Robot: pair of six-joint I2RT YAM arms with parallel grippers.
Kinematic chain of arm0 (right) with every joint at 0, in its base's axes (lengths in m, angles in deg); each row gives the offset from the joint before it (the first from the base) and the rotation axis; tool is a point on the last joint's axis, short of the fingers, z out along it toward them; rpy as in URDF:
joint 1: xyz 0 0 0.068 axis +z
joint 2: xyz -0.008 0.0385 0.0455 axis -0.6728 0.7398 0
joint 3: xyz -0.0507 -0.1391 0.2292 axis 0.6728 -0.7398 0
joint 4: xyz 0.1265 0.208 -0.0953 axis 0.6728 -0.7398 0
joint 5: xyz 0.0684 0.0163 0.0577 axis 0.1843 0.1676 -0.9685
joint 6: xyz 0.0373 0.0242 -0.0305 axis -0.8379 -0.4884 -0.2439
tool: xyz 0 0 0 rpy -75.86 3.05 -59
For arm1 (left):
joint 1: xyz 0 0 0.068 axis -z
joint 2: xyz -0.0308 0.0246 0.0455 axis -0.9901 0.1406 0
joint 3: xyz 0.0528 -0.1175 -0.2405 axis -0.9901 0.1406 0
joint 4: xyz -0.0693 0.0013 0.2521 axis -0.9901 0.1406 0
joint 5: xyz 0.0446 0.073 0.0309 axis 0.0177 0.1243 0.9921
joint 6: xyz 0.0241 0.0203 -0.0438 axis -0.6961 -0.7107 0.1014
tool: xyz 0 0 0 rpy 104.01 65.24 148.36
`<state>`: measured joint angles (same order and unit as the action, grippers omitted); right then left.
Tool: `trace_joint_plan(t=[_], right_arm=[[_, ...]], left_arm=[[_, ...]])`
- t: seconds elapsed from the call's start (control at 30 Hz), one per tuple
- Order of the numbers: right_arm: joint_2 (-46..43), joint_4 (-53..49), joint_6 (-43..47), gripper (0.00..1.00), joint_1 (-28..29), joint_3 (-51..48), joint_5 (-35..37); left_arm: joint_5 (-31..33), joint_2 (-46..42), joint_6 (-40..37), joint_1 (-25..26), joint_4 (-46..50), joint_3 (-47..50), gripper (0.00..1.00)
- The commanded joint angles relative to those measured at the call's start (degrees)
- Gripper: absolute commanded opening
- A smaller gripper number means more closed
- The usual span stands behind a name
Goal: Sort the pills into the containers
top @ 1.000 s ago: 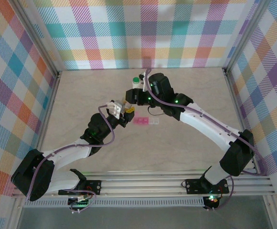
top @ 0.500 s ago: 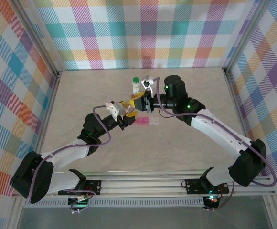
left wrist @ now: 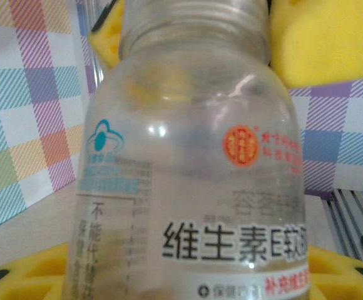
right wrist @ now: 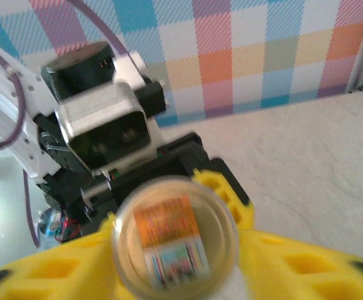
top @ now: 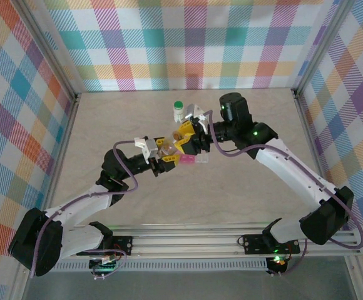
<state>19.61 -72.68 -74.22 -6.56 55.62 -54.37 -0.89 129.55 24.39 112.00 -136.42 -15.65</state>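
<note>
- The left gripper (top: 164, 149) is closed part-way round a clear bottle (left wrist: 194, 162) with a printed label and holds it off the table (top: 244, 194). Its yellow fingers (left wrist: 37, 267) press the bottle's body on both sides
- The right gripper (top: 184, 136) meets the bottle head-on. Its yellow fingers (left wrist: 325, 37) flank the neck, at the end farthest from the left wrist. In the right wrist view the bottle's round end sits between them but is blurred, so I cannot tell whether they grip it or only stand close
- The pill-box strip (top: 194, 160), with its containers, lies on the table just below and slightly beyond both sets of fingers, touched by neither
- A green-capped bottle (top: 178, 111) stands past the right gripper, apart from it
- The step in hand, as I judge it, is opening the bottle: one arm braces it while the other works the top. Whether a cap is on cannot be seen
- The next move calls for a firm hold at the neck and a twist against the steady left gripper. After that the mouth must tip over one compartment so the pills don't scatter
</note>
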Motion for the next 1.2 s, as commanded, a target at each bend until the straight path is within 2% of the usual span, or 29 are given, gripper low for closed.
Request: trace_joint_plan(t=[0.0,0.07,0.13,0.27,0.37,0.5,0.63,0.73,0.87,1.17], right_arm=[[0.86,-5.33,2.63,0.68,-1.18,1.52,2.39],[-0.34,-4.66,0.29,0.80,-1.22,0.77,5.04],[-1.79,-2.58,-3.61,0.84,-1.27,-0.31,7.07],[-4.68,4.10,-16.33,0.85,-1.25,-1.92,11.46],[-5.40,8.45,-26.37,0.86,-1.10,-1.87,17.30],[-3.58,8.58,-35.24,0.85,0.77,1.78,23.06],[-0.28,5.84,-44.18,0.85,3.89,5.59,34.29],[3.18,3.86,-47.06,0.83,5.86,8.10,41.35],[7.47,4.09,-49.06,0.77,7.02,10.83,42.02],[13.53,2.12,-48.44,0.75,8.93,16.00,41.67]], left_arm=[[1.02,-2.17,0.28,-0.82,-2.91,0.43,0.00],[3.59,-2.76,-0.56,-0.82,-1.49,0.50,0.00],[6.31,-3.16,-1.65,-0.82,0.13,0.35,0.00],[11.84,-2.38,-3.43,-0.82,3.52,-0.89,0.00],[15.08,-1.16,-3.48,-0.82,3.29,-1.26,0.00],[19.41,0.29,-2.98,-0.73,2.80,-1.70,0.00],[23.14,1.43,-2.78,-0.65,2.71,-2.35,0.00],[25.00,2.27,-3.00,-0.25,2.54,-2.80,0.00],[27.55,3.47,-3.31,0.22,2.53,-3.27,0.00],[28.97,5.04,-3.40,0.67,2.32,-3.81,0.00]])
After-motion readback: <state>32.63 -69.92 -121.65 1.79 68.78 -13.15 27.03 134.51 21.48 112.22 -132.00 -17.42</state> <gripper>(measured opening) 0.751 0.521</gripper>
